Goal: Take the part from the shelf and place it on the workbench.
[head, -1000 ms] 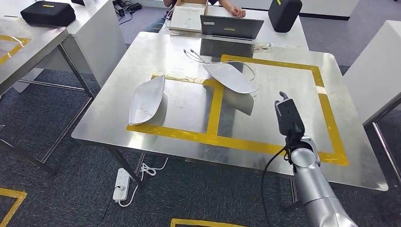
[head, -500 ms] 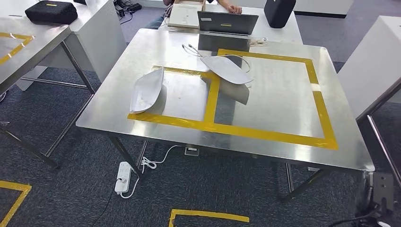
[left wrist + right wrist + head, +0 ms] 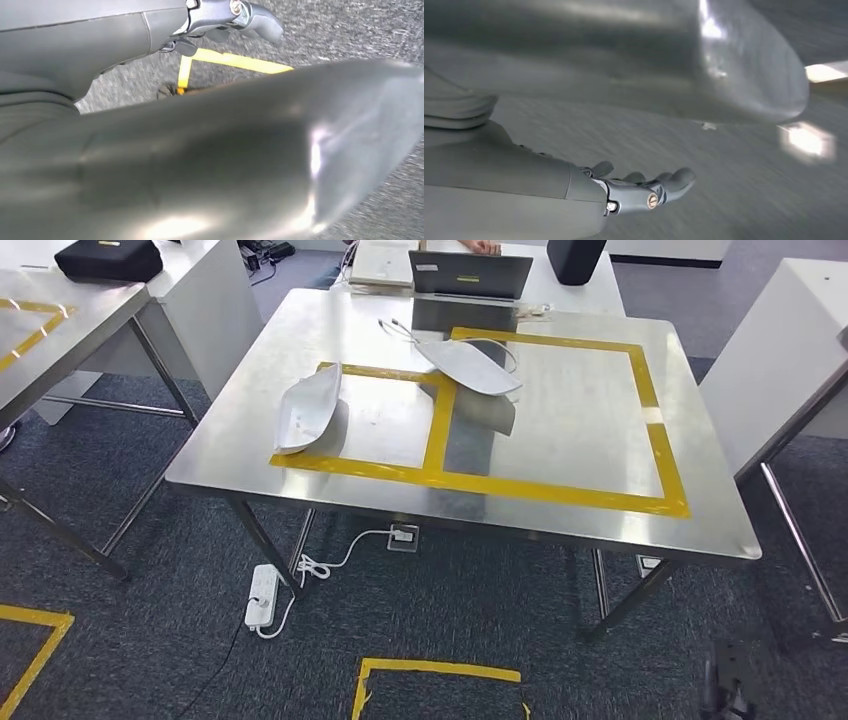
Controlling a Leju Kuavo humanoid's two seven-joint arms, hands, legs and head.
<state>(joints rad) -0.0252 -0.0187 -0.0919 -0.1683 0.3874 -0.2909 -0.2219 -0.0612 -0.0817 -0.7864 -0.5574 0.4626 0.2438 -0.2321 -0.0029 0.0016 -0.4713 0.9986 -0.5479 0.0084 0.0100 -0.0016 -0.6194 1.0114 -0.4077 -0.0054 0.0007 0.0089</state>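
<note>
Two pale curved shell-shaped parts lie on the steel workbench (image 3: pixel 590 430). One part (image 3: pixel 308 418) stands on its edge inside the left yellow-taped box. The other part (image 3: pixel 468 367) lies across the tape further back. My right hand (image 3: pixel 644 192) hangs low over the carpet with its fingers stretched out and nothing in them. A dark blur low at the right of the head view (image 3: pixel 728 690) is probably that hand. My left hand (image 3: pixel 230 17) also hangs over the floor, fingers loosely apart, holding nothing.
A laptop (image 3: pixel 470 275) and a person's hand (image 3: pixel 478 246) are behind the workbench. A cable (image 3: pixel 400 332) lies on its far side. Another steel table (image 3: pixel 50 330) stands left, a white one (image 3: pixel 790 350) right. A power strip (image 3: pixel 263 595) and yellow tape (image 3: pixel 435 675) are on the floor.
My right arm, raised over the workbench's right side a second ago, has dropped down beside me. The camera has shifted, so the table sits higher and further off in the picture.
</note>
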